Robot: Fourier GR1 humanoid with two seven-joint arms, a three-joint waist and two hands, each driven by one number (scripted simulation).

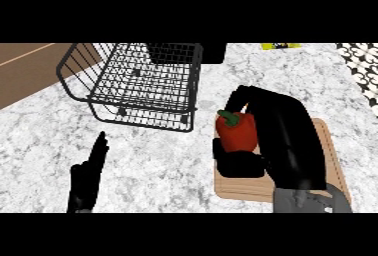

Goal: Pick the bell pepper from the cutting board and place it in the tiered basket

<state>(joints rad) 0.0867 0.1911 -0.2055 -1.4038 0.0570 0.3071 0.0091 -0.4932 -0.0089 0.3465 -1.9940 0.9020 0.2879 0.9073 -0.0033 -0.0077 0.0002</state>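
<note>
One hand does the work: the right hand (260, 131) is curled round the red bell pepper (236, 132), thumb below and fingers above it, over the left edge of the cutting board (328, 150). The left hand (88, 175) is idle over the tabletop (159, 160). Risk: the pepper could slip sideways, or clip the tiered basket (140, 75) rim in transit.
</note>
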